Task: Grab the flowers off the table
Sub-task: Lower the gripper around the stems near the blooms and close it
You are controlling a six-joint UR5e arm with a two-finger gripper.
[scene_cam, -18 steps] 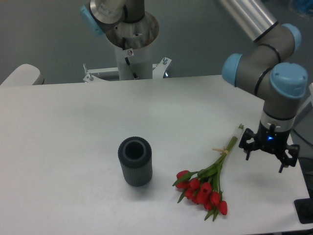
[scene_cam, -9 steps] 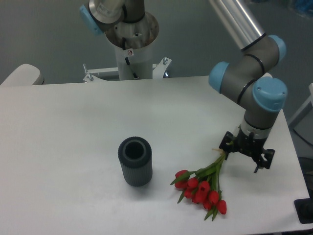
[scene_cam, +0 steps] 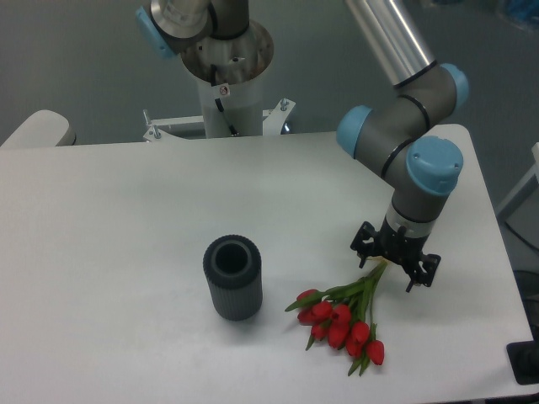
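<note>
The flowers (scene_cam: 340, 315), a bunch of red tulips with green stems, lie on the white table (scene_cam: 118, 219) at the front right, heads toward the front edge. Their stem ends run up under my gripper (scene_cam: 395, 262), which hangs low over them. The two fingers stand spread, one on each side of the stems, so the gripper looks open. The tie band shows between the fingers, and the stem tips are hidden behind the gripper.
A dark grey ribbed cylinder vase (scene_cam: 232, 276) stands upright left of the flowers. The arm's base column (scene_cam: 226, 80) rises at the table's back edge. The table's right edge (scene_cam: 493, 227) lies close to the gripper.
The gripper has travelled left and slightly down, from beside the stems to over their ends. The bunch has shifted a little to the left.
</note>
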